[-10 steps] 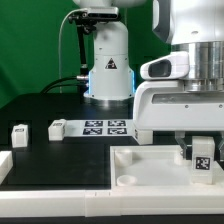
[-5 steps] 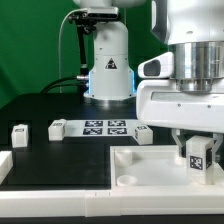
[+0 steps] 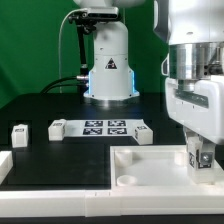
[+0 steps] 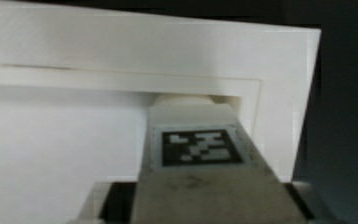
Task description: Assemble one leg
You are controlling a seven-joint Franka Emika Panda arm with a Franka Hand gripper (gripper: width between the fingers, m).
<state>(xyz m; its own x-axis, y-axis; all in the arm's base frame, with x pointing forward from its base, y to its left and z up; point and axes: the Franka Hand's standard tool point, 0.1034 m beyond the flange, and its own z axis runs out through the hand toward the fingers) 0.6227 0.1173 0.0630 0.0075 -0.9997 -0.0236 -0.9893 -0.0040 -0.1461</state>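
Observation:
My gripper (image 3: 202, 155) is shut on a leg (image 3: 203, 158), a small white block, and holds it upright at the large white tray's (image 3: 150, 165) corner on the exterior view's right. In the wrist view the leg (image 4: 197, 150) fills the middle between my gripper's (image 4: 202, 200) dark pads. Its black-and-white tag faces the camera. Its far end sits at a round corner socket (image 4: 188, 99) of the tray (image 4: 87, 120). I cannot tell whether the leg touches the socket.
Three loose legs lie on the black table: two on the left (image 3: 19, 133) (image 3: 57, 128) and one (image 3: 142, 133) behind the tray. The marker board (image 3: 107, 127) lies between them. Another white part (image 3: 3, 165) sits at the left edge. The arm's base (image 3: 108, 70) stands behind.
The wrist has turned about its axis with the leg in it, so the leg's tag no longer faces the exterior camera. The leg has stayed over the tray's right corner.

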